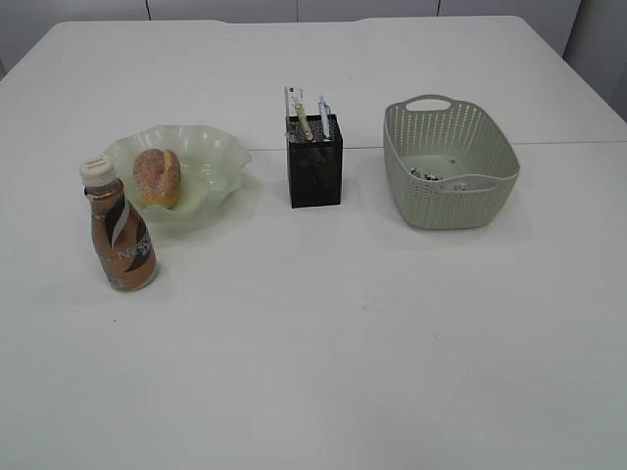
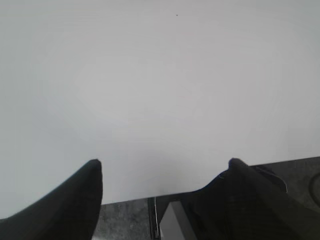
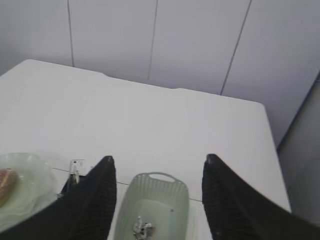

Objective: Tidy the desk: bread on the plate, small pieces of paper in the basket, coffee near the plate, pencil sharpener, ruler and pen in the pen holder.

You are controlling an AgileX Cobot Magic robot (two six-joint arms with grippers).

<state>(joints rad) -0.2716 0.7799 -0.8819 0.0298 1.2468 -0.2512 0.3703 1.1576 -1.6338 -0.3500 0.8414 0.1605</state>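
The bread (image 1: pixel 158 177) lies on the pale green wavy plate (image 1: pixel 211 157). The coffee bottle (image 1: pixel 118 229) stands upright just in front of the plate's left side. The black pen holder (image 1: pixel 314 162) holds the ruler (image 1: pixel 292 106) and pen (image 1: pixel 323 113); the pencil sharpener is not visible. Small paper pieces (image 1: pixel 431 176) lie in the green basket (image 1: pixel 453 166). Neither arm shows in the exterior view. My left gripper (image 2: pixel 165 162) is open over bare table. My right gripper (image 3: pixel 159 159) is open, high above the basket (image 3: pixel 152 207), with the paper pieces (image 3: pixel 142 227) below.
The white table (image 1: pixel 323 333) has a seam across its middle. In the left wrist view the table's near edge (image 2: pixel 200 187) and dark floor show. White wall panels (image 3: pixel 160 40) stand behind the table's far edge.
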